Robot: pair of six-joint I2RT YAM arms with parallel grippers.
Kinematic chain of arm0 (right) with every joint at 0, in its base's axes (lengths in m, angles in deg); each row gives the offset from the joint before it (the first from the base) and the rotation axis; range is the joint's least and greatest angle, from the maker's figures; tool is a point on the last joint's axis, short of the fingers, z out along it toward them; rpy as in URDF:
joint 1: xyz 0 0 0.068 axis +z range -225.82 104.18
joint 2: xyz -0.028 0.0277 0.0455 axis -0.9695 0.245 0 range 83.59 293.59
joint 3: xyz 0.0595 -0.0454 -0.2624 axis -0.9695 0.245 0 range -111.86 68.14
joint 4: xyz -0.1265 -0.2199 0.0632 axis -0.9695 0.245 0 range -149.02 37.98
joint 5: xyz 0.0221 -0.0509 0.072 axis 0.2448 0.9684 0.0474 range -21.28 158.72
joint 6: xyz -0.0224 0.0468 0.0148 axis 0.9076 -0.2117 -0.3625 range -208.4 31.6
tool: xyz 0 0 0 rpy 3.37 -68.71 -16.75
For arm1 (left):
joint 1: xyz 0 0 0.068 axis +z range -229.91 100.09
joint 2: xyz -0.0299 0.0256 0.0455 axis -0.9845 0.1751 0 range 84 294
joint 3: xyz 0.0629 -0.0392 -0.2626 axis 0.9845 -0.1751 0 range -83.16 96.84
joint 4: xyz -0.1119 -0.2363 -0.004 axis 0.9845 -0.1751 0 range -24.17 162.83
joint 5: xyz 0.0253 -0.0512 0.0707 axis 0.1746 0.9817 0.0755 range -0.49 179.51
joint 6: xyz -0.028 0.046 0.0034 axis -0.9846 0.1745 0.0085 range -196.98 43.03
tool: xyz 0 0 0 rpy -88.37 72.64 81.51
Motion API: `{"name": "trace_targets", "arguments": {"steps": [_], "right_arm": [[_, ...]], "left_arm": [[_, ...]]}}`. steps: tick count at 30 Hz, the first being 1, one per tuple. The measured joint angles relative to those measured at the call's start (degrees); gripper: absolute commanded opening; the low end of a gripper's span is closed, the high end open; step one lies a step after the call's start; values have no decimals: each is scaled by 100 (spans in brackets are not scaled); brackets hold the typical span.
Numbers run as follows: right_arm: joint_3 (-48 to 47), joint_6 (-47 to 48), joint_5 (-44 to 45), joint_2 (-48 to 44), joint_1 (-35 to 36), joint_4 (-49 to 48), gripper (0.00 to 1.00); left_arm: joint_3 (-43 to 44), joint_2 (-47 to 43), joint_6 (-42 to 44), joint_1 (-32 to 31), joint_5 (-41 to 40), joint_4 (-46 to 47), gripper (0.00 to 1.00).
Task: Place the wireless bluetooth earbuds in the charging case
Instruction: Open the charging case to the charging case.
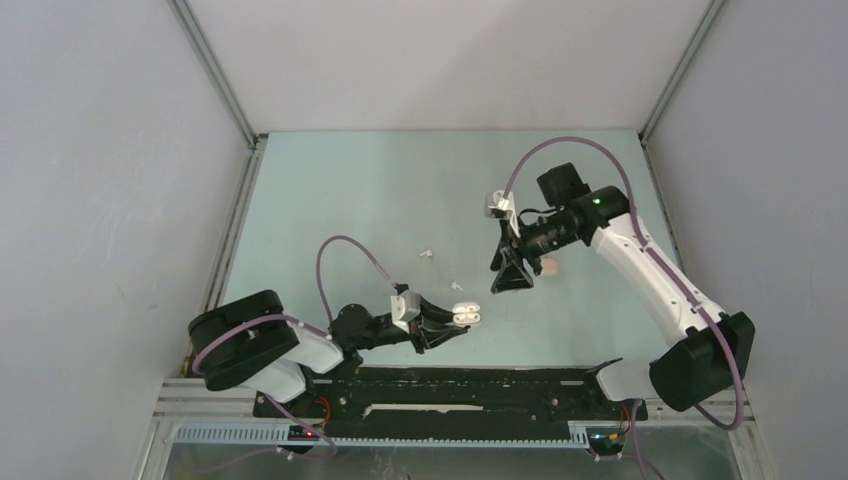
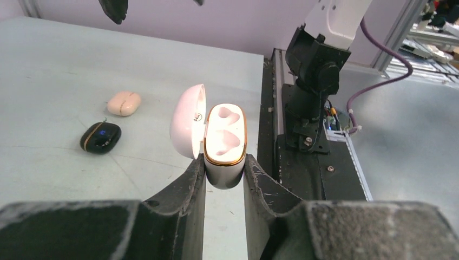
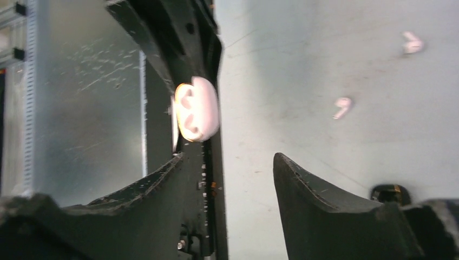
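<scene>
- Left hand (image 2: 224, 162): closed on the case (image 2: 224, 142), pinching its 2 long sides low down. It is held at the front-middle of the bench (image 1: 330, 200).
- Case: white with a gold rim. The lid (image 2: 188, 120) is swung open on the far side. 2 wells (image 2: 223, 140) face up, both empty. The long axis runs along the left hand's fingers, left to right in the top view.
- Right hand (image 3: 230, 160): jaws well apart with nothing between them. It hangs tips-down over the bench, right of the case and farther back.
- Near bud (image 1: 457, 285): white, loose on the bench. It lies left of the right hand's tips and just beyond the lid side of the case.
- Far bud (image 1: 425, 254): white, loose, farther left and back, well apart from the right hand.
- Bud axis: in the right wrist view the near bud's stem lies slanted. It is too blurred for me to call which way the head points.
- Pink case (image 2: 124, 103) and black case (image 2: 100, 137): both closed, on the bench by the right hand.
- My judgement: the right hand is the free 1 and should take the near bud with a short reach left and down, jaws set across the stem. With the lid up on the far side, I would enter the wells from above.
</scene>
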Motion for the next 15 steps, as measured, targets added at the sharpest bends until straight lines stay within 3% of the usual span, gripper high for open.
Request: {"name": "trace_targets", "arguments": {"steps": [7,15], "right_arm": [[385,-444,693,-116,-188,-1016,42],[470,-1056,1735,782,299,-2269,38]], "left_arm": [[-433,-1412,-55,0,-509,-367,0],[-765,-4472,98,0,-1333,-2507,0]]}}
